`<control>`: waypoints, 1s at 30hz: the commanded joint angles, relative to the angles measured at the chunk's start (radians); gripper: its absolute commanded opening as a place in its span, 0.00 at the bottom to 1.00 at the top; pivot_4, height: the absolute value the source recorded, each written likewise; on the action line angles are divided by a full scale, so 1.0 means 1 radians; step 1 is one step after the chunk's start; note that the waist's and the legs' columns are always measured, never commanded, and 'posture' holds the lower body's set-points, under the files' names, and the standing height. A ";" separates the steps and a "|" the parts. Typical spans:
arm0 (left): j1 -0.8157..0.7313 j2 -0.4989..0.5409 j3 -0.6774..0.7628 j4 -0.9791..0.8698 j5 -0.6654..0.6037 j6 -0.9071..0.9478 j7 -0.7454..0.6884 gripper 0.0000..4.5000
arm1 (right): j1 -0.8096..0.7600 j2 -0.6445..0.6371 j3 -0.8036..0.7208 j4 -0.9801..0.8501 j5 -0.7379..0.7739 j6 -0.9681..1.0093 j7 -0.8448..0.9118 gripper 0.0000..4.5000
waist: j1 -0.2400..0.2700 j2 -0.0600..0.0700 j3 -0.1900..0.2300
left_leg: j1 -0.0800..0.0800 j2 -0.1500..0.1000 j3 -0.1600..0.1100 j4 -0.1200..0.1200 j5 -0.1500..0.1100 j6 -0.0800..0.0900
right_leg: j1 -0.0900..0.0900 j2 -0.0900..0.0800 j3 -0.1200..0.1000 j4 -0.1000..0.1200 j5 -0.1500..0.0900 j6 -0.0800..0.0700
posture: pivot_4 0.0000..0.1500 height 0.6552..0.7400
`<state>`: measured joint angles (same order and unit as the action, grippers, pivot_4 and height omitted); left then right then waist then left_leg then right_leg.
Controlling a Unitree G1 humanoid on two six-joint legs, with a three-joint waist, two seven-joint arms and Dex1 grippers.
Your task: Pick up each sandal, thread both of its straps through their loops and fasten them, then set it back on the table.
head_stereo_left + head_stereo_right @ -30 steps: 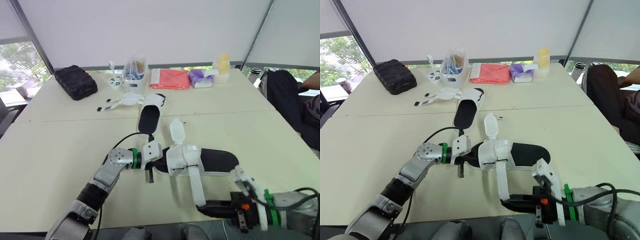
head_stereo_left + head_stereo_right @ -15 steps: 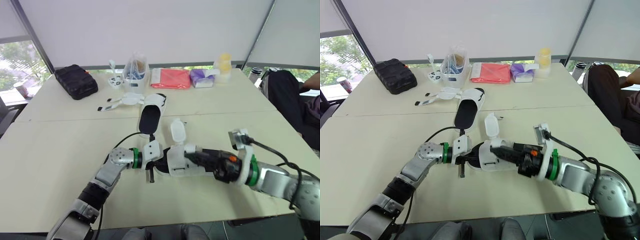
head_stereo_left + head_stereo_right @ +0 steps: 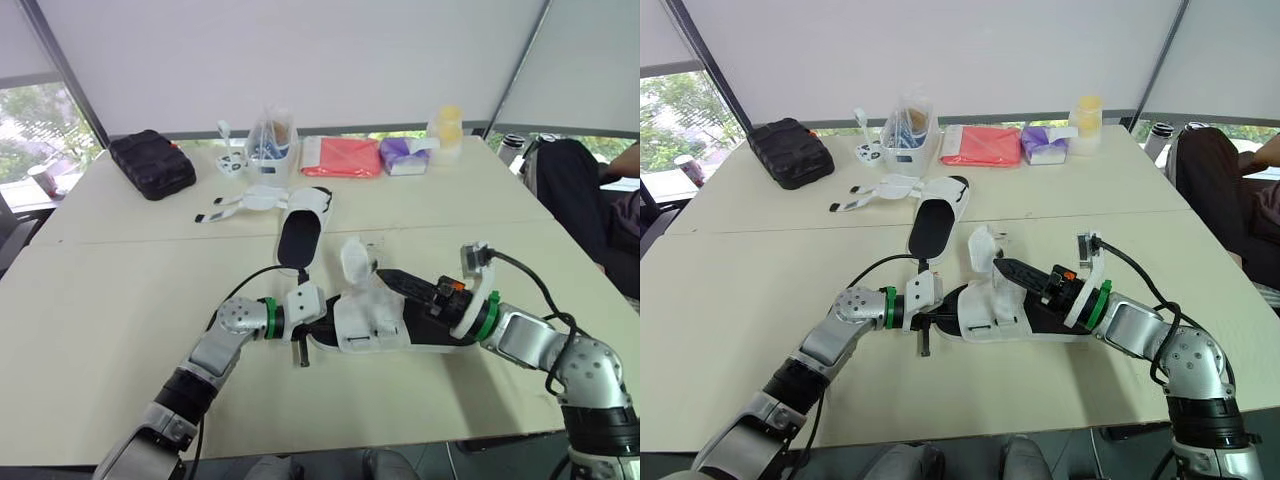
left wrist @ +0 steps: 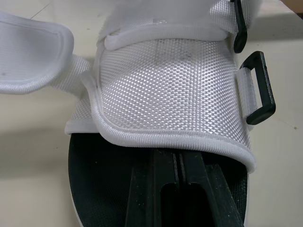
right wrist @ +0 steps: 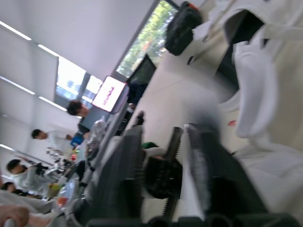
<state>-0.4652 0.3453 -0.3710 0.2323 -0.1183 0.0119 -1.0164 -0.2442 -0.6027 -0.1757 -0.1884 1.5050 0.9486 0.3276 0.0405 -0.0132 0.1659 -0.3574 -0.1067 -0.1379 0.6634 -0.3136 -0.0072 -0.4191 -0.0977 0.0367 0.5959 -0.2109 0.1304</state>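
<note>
The right claw [image 3: 392,277], a second ago low at the front edge of the surface [image 3: 110,300], has swung up over the near sandal [image 3: 445,325] to its upright flap [image 3: 352,262]. The long strap [image 3: 378,298] no longer trails toward the robot and lies gathered on the white upper.

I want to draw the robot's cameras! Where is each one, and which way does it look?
Left and right eye views: on the head, looking forward and down at the table; the left arm and right arm show.
Left wrist view: on the left wrist, looking along the left gripper into the near sandal.
Right wrist view: on the right wrist, looking past the right gripper toward people beyond.
All four share the near sandal.
</note>
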 commanded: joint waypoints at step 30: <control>0.024 -0.011 -0.032 0.053 0.052 0.028 0.021 0.00 | -0.167 -0.245 0.347 -0.361 -0.979 -0.135 0.450 0.75 | 0.002 0.005 0.001 | -0.001 0.000 0.000 0.000 0.000 0.000 | 0.000 -0.001 -0.001 0.000 0.000 0.001 | 1.00 1.00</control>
<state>-0.4582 0.3345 -0.3716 0.2313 -0.1180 0.0122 -1.0015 -0.3816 -0.8489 0.2274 -0.5558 0.4768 0.7597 0.7750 0.0430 -0.0083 0.1666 -0.3581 -0.1074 -0.1381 0.6634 -0.3136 -0.0075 -0.4193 -0.0986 0.0359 0.5957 -0.2108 0.1314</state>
